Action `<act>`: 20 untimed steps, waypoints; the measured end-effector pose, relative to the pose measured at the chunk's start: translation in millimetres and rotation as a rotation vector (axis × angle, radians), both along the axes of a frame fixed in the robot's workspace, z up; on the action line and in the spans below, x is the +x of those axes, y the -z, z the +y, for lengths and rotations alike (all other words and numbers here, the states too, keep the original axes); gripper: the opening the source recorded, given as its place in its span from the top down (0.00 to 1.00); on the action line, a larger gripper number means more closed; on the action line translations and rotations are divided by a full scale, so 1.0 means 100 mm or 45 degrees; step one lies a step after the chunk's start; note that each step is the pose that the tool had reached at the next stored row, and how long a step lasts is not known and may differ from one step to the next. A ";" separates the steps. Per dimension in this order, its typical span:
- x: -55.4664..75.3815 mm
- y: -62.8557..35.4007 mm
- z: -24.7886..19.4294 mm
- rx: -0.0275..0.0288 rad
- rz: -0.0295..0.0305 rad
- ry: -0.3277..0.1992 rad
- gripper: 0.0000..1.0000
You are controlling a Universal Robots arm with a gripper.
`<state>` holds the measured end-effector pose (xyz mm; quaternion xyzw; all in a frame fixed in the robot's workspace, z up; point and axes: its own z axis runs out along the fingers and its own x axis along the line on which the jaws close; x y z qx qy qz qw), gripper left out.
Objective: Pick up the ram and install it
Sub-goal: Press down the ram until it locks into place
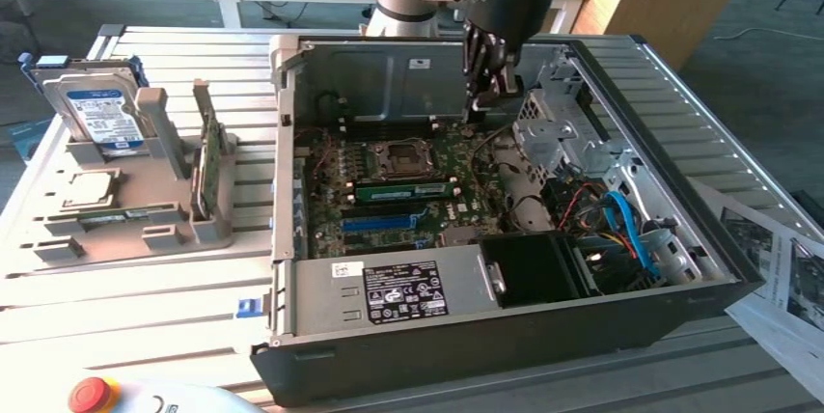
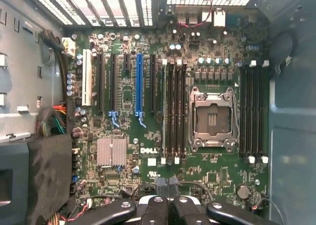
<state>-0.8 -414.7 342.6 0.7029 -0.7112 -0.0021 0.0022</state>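
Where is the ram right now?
In the exterior view, the ram stands in a slot on the motherboard inside the open case, between the CPU socket and the blue slot.

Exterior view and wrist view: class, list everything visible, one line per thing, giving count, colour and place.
open metal computer case: one, grey and black, on the slatted table.
printed-circuit motherboard: one, green, on the case floor.
square metal processor socket: one, silver, on the motherboard.
long plastic slot: one, blue, on the motherboard.
narrow ram stick: one, green, on the motherboard beside the socket.
moulded plastic holder: one, grey, exterior view's left of the case.
hard drive with blue label: one, silver, upright in the holder.
broad circuit card: one, green, on edge in the holder.
round button: one, red, exterior view's bottom left.
gripper: one, black, shut, empty, above the motherboard.
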 end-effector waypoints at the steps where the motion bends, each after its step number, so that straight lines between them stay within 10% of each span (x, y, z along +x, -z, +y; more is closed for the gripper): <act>1: 0.01 0.000 -0.001 0.0000 0.0007 0.000 0.90; 20: 0.10 0.037 -0.005 0.0000 0.0027 0.000 0.90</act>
